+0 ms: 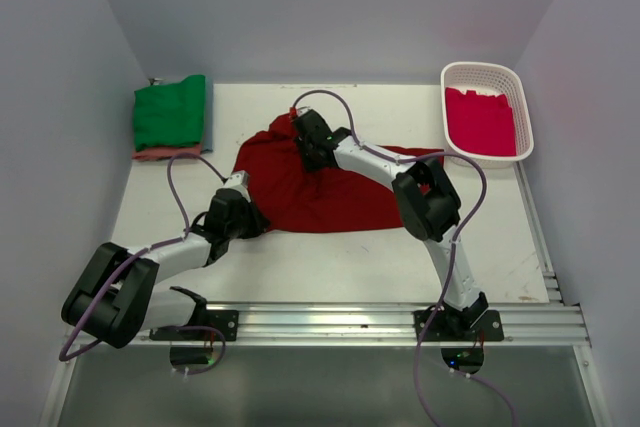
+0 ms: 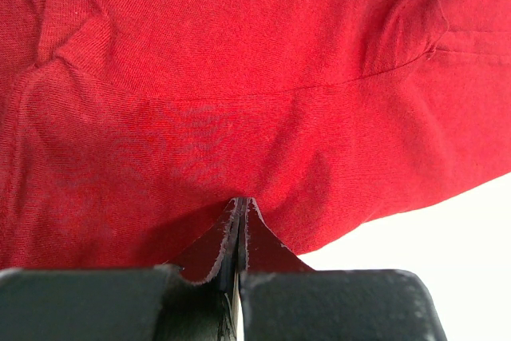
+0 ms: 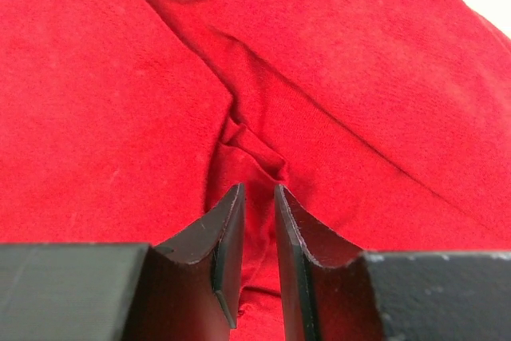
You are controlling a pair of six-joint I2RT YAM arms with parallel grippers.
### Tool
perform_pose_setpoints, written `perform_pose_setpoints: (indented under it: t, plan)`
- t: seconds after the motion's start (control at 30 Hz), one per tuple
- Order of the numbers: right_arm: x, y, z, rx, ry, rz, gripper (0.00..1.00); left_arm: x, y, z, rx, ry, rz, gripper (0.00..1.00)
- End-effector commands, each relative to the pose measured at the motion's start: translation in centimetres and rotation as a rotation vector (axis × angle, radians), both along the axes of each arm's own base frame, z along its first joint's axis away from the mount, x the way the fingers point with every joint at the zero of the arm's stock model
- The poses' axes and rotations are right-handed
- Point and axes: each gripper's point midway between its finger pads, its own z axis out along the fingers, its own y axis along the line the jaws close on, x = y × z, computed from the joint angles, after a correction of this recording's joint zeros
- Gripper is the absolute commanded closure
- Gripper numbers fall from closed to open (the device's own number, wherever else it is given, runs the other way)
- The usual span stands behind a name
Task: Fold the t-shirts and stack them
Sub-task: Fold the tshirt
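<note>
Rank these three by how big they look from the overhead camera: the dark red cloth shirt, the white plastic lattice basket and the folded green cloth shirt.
1. dark red cloth shirt, by far the largest.
2. white plastic lattice basket.
3. folded green cloth shirt, only about half as big as the basket.

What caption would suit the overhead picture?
Left gripper and right gripper on a dark red t-shirt at centre; folded green shirt far left, crimson shirt in white basket far right.

Bright, even light leaves soft shadows on the table; the dark red t-shirt shows sharp weave.
</note>
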Motion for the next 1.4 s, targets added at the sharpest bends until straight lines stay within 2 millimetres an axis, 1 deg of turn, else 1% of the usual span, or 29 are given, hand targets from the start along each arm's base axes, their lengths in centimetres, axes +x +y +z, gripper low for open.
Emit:
perform_pose_setpoints:
  t: [0.0,0.1,0.2,0.37,0.43,0.47,0.6,0.7,0.83,0.9,0.97,1.17,1.3,1.33,1.37]
  plan:
    - [0.5,-1.2,0.5,-0.045,-0.023,-0.042,0.74,-1.5,1.0,-1.7,0.053,0.069,0.009,1.00]
    - [0.4,-1.6,-0.1,-0.070,-0.016,-0.057,0.74,-1.4,0.9,-1.6,0.052,0.067,0.010,1.00]
    - [0.3,-1.6,-0.5,-0.070,-0.002,-0.055,0.75,-1.5,0.9,-1.6,0.051,0.067,0.008,1.00]
    - [0.2,-1.5,-0.8,-0.064,0.004,-0.052,0.87,-1.5,1.0,-1.6,0.052,0.067,0.010,1.00]
    - [0.1,-1.4,-0.8,-0.064,0.005,-0.048,0.89,-1.5,1.0,-1.6,0.052,0.067,0.010,1.00]
    - [0.1,-1.4,-0.7,-0.065,0.003,-0.050,0.92,-1.4,0.9,-1.6,0.049,0.066,0.009,1.00]
    - [0.3,-1.6,-0.3,-0.067,-0.008,-0.057,0.98,-1.5,0.9,-1.6,0.049,0.066,0.009,1.00]
    - [0.5,-2.3,0.2,-0.087,-0.028,-0.088,1.00,-1.5,0.9,-1.5,0.050,0.064,0.008,1.00]
    - [0.7,-3.7,0.4,-0.139,-0.051,-0.147,1.00,-1.5,0.9,-1.6,0.049,0.064,0.011,1.00]
    - [1.2,-4.5,0.6,-0.163,-0.068,-0.186,1.00,-1.5,1.0,-1.6,0.051,0.065,0.010,1.00]
    - [1.3,-5.2,0.4,-0.196,-0.075,-0.214,1.00,-1.5,0.9,-1.6,0.050,0.064,0.008,1.00]
    - [1.8,-5.9,0.6,-0.219,-0.086,-0.262,1.00,-1.5,0.9,-1.5,0.049,0.065,0.009,1.00]
    - [1.8,-5.7,0.8,-0.198,-0.096,-0.258,1.00,-1.5,0.9,-1.5,0.050,0.064,0.008,1.00]
    - [1.7,-5.3,1.7,-0.161,-0.103,-0.244,0.94,-1.4,0.9,-1.5,0.050,0.064,0.010,1.00]
    - [1.5,-4.9,2.0,-0.137,-0.102,-0.232,0.87,-1.5,0.9,-1.5,0.050,0.064,0.008,1.00]
